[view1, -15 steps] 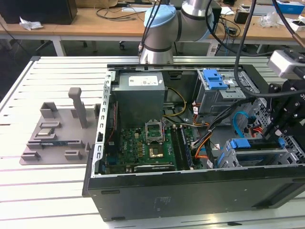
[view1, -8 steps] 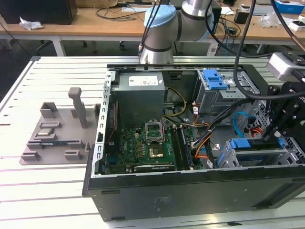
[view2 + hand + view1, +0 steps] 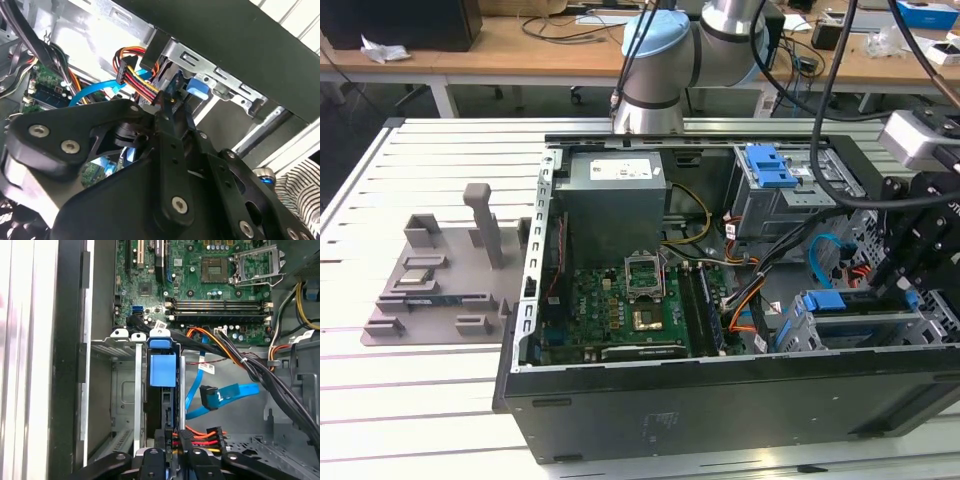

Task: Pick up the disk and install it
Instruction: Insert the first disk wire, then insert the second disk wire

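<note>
The disk (image 3: 162, 369) stands on edge in a slot of the metal drive cage (image 3: 122, 390), its blue carrier end toward the motherboard. In the first wrist view my gripper (image 3: 166, 452) sits at the disk's other end, its black fingers part open at the thin dark edge. The exterior view puts the gripper (image 3: 905, 290) at the case's right end, just over the blue-framed disk (image 3: 840, 302) in the lower cage (image 3: 800, 335). In the second wrist view the fingers (image 3: 170, 130) converge toward a blue tab (image 3: 197, 90) at the cage.
The open computer case (image 3: 720, 400) lies on a slatted table. Inside are the motherboard (image 3: 610, 310), a second cage with a blue latch (image 3: 767, 165), a blue data cable (image 3: 220, 395) and orange-red power wires (image 3: 135, 75) close to the disk. A grey fixture (image 3: 440, 280) sits at the exterior view's left.
</note>
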You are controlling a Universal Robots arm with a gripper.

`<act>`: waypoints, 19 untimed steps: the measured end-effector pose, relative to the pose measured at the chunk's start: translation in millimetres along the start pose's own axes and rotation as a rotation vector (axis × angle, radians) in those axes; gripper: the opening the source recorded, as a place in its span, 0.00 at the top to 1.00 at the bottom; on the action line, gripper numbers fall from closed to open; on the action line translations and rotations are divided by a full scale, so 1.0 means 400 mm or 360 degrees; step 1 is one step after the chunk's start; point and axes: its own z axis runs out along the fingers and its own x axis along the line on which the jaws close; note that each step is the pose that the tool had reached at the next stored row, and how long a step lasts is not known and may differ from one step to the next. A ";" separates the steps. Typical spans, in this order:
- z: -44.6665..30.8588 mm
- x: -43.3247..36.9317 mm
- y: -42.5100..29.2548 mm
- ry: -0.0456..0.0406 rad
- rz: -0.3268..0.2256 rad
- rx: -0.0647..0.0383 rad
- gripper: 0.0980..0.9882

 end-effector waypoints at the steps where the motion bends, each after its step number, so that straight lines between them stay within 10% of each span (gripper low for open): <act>1: -0.010 0.000 0.001 0.0000 0.0000 0.0000 0.84; 10: -0.096 -0.002 0.008 0.0004 0.0000 0.0000 0.99; 19: -0.108 -0.002 0.009 0.0004 0.0000 0.0000 0.99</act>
